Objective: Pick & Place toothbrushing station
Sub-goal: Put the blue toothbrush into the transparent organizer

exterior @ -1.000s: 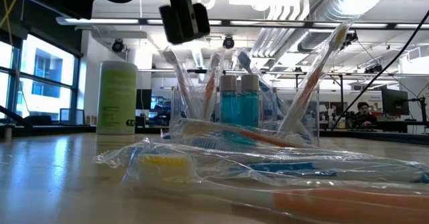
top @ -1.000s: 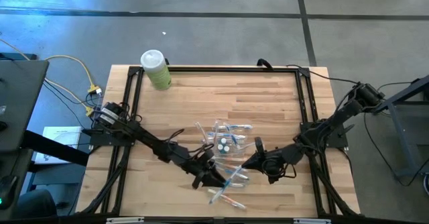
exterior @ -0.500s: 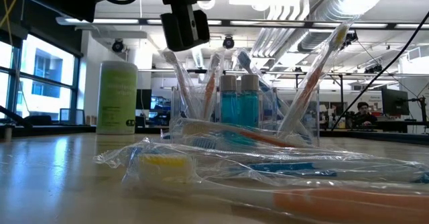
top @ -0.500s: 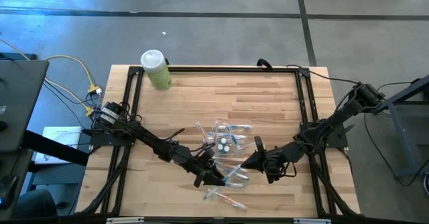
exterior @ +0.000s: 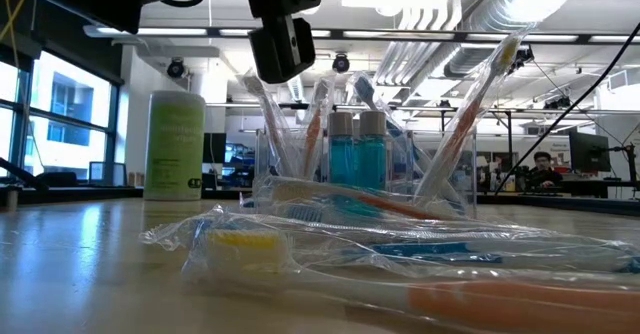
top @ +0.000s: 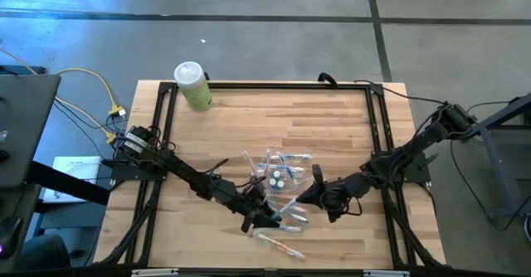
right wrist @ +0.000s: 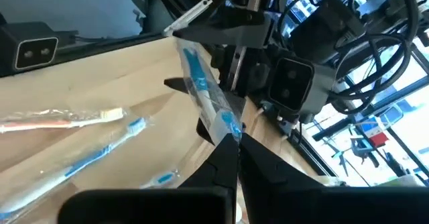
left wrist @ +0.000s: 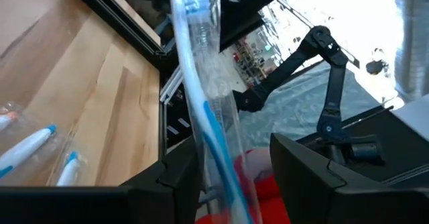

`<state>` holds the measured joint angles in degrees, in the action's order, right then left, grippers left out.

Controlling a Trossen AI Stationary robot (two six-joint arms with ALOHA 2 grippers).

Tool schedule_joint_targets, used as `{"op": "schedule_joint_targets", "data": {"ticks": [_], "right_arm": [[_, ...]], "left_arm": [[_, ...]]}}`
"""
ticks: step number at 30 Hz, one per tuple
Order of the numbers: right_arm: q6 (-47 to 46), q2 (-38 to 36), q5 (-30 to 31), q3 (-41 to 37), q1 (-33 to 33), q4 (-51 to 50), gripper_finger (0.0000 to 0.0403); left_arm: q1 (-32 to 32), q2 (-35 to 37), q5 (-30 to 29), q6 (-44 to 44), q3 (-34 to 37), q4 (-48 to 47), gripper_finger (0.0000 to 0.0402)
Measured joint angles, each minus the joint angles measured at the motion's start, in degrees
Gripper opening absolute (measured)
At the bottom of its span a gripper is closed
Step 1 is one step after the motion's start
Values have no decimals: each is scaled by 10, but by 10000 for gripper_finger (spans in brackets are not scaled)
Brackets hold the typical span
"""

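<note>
light: bright, even overhead | glare: wrist-view windows | blur: low-view foreground wrappers

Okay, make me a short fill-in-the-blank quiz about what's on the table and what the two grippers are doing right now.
1. The left gripper is part open around a wrapped toothbrush with ____ markings.
2. The right gripper pinches the same toothbrush, its fingers ____.
3. The pale green bottle stands near the table's ____ corner, on the left arm's side.
4. The clear holder carries three white-capped tubes of ____ liquid.

Missing words: blue; shut; far; blue
</note>
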<state>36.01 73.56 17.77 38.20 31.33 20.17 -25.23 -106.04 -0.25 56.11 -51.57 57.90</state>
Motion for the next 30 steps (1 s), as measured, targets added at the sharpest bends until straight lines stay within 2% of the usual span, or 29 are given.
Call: {"op": "schedule_joint_targets", "data": {"ticks": [5, 30], "right_arm": [[0, 0, -1, 0, 0, 1, 2], [-13, 0, -14, 0, 1, -6, 2]], "left_arm": [[0, 0, 1, -28, 0, -1, 166], [0, 0, -11, -16, 0, -26, 160]]}}
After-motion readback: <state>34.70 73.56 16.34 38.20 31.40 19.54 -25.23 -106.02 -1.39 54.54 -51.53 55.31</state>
